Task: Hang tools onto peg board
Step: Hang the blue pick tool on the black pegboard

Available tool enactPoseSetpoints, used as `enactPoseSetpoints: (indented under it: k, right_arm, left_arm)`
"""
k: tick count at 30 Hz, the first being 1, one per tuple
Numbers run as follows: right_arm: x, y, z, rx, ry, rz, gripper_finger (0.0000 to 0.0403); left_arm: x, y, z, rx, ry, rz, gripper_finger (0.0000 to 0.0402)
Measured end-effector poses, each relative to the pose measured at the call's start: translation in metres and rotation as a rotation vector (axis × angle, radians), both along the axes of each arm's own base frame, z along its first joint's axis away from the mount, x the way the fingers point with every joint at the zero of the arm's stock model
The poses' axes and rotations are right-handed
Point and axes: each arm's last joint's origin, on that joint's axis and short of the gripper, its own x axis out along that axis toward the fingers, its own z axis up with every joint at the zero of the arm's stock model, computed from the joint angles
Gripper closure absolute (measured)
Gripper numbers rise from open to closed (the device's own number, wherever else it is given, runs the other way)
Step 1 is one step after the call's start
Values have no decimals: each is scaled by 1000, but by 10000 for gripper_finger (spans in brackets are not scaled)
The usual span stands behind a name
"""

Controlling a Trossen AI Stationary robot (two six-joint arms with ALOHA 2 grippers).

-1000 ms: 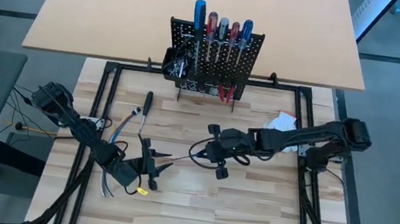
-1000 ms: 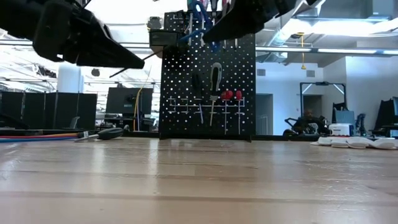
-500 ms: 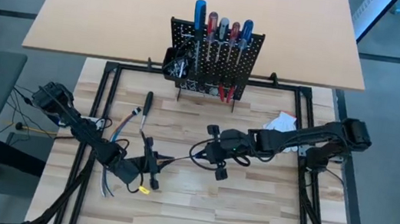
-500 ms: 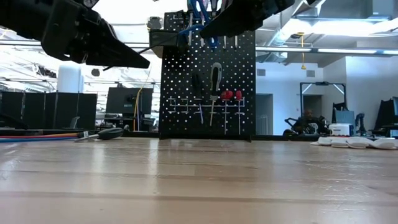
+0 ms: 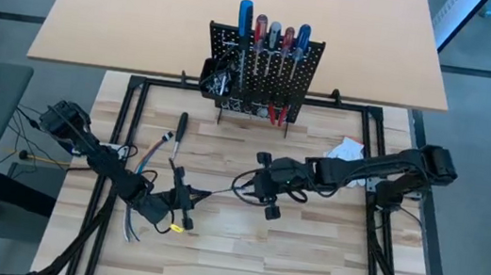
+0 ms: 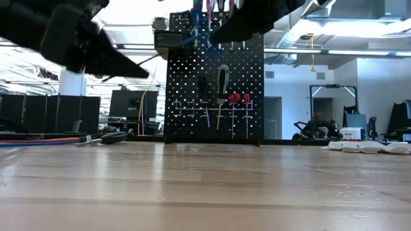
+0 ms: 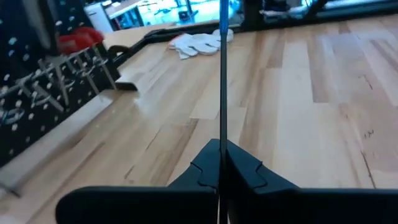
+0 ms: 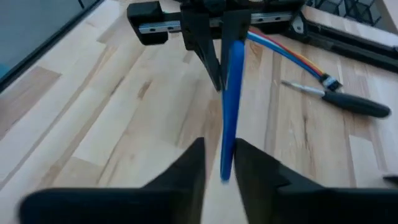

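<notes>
While both of my arms hang over the middle of the pale wooden slatted surface (image 5: 307,250), a single screwdriver bridges them. My left claw (image 5: 181,207) sits at about nine o'clock from the surface's centre, its two dark fingers (image 7: 208,171) pressed together on the thin metal shaft (image 7: 222,74) of a blue-handled screwdriver (image 8: 231,93). My right claw (image 5: 258,184), close by at about three o'clock from the left one, has its fingers (image 8: 193,165) narrowed around the blue handle, one on each side; the right wrist view does not let me tell whether they actually press it. The tool is held clear of the wood, between the two claws.

The small upright black perforated metal peg board (image 5: 263,73) stands at twelve o'clock, at the far edge of the slatted surface. Along its top rail stand blue-handled and red-handled screwdrivers (image 5: 273,29), handles up. A black box bin (image 5: 215,77) on its nine o'clock side holds small silver metal bits. Red-handled pliers (image 6: 239,98) and a black-handled screwdriver (image 6: 222,80) hang on its face in the low view.

Another black-handled screwdriver (image 5: 181,129) lies flat on the wood at eleven o'clock from my left claw, beside a bundle of loose coloured cables (image 5: 150,158). A white glove (image 5: 346,151) lies at two o'clock, near my right arm.
</notes>
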Motion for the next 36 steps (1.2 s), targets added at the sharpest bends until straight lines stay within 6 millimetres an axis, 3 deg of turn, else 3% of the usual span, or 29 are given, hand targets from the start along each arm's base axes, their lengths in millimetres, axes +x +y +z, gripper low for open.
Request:
enactPoseSetpoints:
  k: [4,8,14,19,24,30,36]
  right_arm:
    - [-8,-13,3,-15,50,-28,253]
    - [-12,-24,-17,7,-18,-72,229]
    - [-14,-29,-42,124,-433,-116,234]
    - [-7,-22,-45,230,-656,-99,238]
    - [8,-9,-52,242,-677,-14,227]
    - [25,-3,-44,225,-722,6,229]
    - [29,-2,-33,219,-767,13,246]
  left_arm:
    - [-15,5,-8,-54,-98,15,401]
    - [-31,10,-7,-72,-213,-13,401]
    - [-38,14,-2,-44,-277,-57,401]
    - [-38,13,6,-17,-318,-77,401]
    - [-38,13,10,0,-348,-100,401]
    - [-36,11,12,2,-349,-104,402]
    - [-36,11,12,3,-347,-105,401]
